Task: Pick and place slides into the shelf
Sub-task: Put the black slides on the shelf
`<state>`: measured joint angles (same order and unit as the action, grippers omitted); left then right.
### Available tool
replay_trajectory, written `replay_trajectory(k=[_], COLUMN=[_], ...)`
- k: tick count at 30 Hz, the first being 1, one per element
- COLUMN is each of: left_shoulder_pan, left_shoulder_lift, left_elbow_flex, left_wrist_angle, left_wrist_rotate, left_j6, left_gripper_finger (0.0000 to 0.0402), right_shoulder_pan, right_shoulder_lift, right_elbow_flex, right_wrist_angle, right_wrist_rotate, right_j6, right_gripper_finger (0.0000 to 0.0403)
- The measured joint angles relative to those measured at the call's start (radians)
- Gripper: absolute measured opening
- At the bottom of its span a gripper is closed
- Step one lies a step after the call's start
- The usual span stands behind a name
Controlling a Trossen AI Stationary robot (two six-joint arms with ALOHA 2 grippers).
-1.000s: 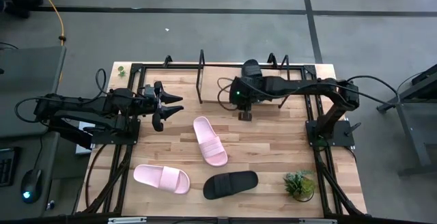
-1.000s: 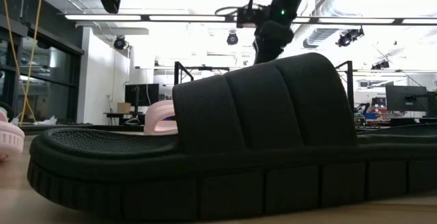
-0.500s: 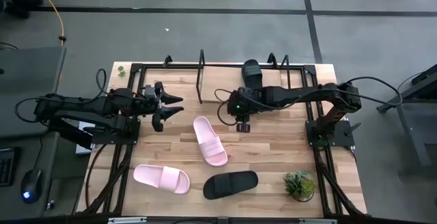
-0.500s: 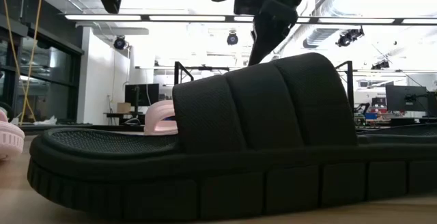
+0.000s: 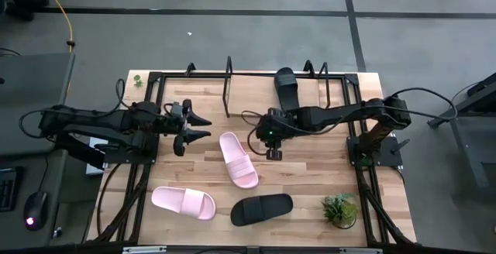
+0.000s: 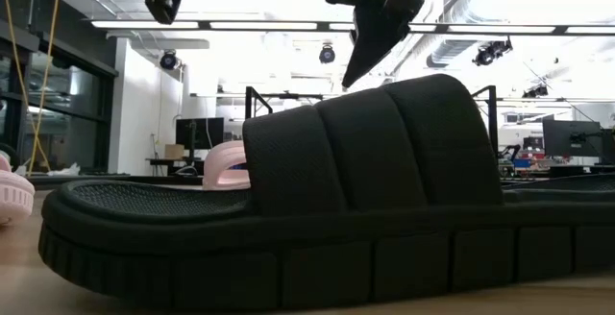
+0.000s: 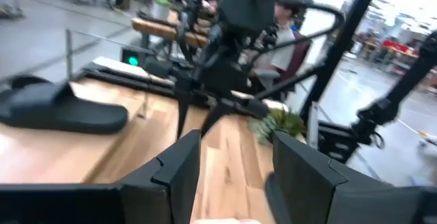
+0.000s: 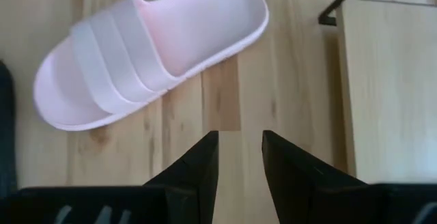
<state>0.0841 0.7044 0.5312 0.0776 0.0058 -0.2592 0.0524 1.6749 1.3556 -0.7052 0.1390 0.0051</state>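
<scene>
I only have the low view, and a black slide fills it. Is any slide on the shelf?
Observer: Yes, one black slide lies on the shelf, toward its right end.
Operator: Where is the right pincer?
Observer: The right pincer hovers open and empty over bare table, just right of the middle pink slide.
Operator: And the left?
Observer: The left pincer waits open above the table's left side.
</scene>
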Motion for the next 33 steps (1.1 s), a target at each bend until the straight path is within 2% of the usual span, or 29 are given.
replay_trajectory(k=[12,16,24,33], left_shoulder_pan=[0.0,-0.016,-0.096,-0.193], left_shoulder_lift=[0.074,0.117,0.189,0.191], left_elbow_flex=[0.0,-0.002,-0.002,-0.002], left_wrist_angle=[-0.005,-0.007,0.07,0.107], left_wrist_rotate=[0.055,0.078,0.051,-0.004], left_j6=[-0.104,-0.16,-0.185,-0.192], left_gripper_finger=[0.0168,0.0168,0.0168,0.0168], right_shoulder_pan=[0.148,0.223,0.35,0.445], right_shoulder_lift=[0.002,0.018,0.057,0.132], right_elbow_flex=[-0.02,-0.02,-0.019,-0.019], right_wrist_angle=[0.087,0.092,0.139,0.198], right_wrist_rotate=[0.001,0.044,0.075,0.089], right_j6=[0.018,0.018,-0.004,-0.067], right_gripper_finger=[0.0103,0.0103,0.0103,0.0104])
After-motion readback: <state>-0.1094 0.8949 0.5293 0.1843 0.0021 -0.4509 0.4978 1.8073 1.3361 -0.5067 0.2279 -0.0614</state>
